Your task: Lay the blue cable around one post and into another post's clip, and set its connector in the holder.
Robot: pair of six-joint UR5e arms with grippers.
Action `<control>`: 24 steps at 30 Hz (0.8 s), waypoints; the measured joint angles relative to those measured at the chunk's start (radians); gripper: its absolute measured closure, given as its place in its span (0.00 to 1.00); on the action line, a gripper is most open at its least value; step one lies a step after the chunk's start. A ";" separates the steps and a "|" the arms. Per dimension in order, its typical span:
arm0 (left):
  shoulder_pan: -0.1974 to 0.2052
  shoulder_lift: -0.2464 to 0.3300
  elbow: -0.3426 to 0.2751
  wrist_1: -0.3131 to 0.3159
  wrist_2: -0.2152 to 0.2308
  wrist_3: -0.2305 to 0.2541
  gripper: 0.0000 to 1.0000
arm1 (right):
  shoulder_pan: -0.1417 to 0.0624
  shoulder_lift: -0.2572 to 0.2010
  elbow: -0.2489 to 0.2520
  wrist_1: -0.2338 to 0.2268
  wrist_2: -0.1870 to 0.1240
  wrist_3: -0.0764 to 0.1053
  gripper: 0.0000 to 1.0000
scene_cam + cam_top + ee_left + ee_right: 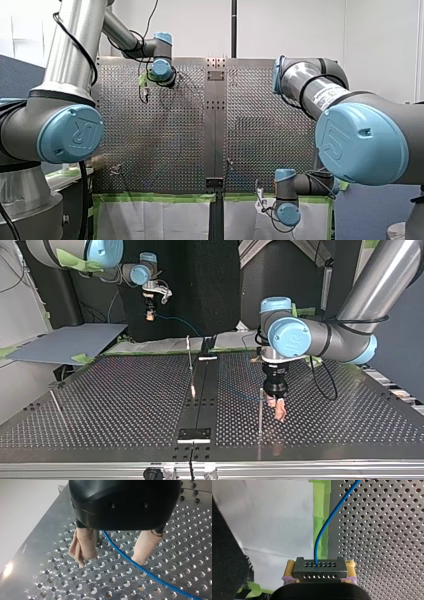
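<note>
**Top view check: taking the cable round the post**

Top view shows the perforated table (125,405) with the two ends of the job well apart. My left gripper (110,562) hangs low over the plate, just beside a thin upright post (260,412). Its beige pads (85,546) stand wide apart and clamp nothing, and the blue cable (160,581) runs freely between them along the surface. My right gripper (320,565) sits off the table's edge, over a white sheet (274,517) and green tape (320,505). Its yellow pads (290,566) are pinched on the black connector (318,571), from which the cable rises toward the plate.

I judge the step in hand to be the wrap around that post. To do it well I would close the left pads only lightly, so the cable can slide, and keep it low against the post. I would have the right gripper feed slack rather than pull, since a tug could strain the cable at the connector. Which fixture is the holder I cannot tell.
</note>
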 joint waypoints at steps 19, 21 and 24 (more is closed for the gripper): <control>0.000 -0.001 0.000 0.000 0.000 0.000 0.00 | -0.018 0.152 -0.092 -0.152 -0.002 -0.017 1.00; 0.000 0.000 0.000 0.000 0.000 0.000 0.00 | -0.022 0.171 -0.093 -0.171 -0.004 -0.020 1.00; 0.000 0.000 0.000 0.000 0.000 0.000 0.00 | -0.030 0.198 -0.092 -0.198 -0.010 -0.028 1.00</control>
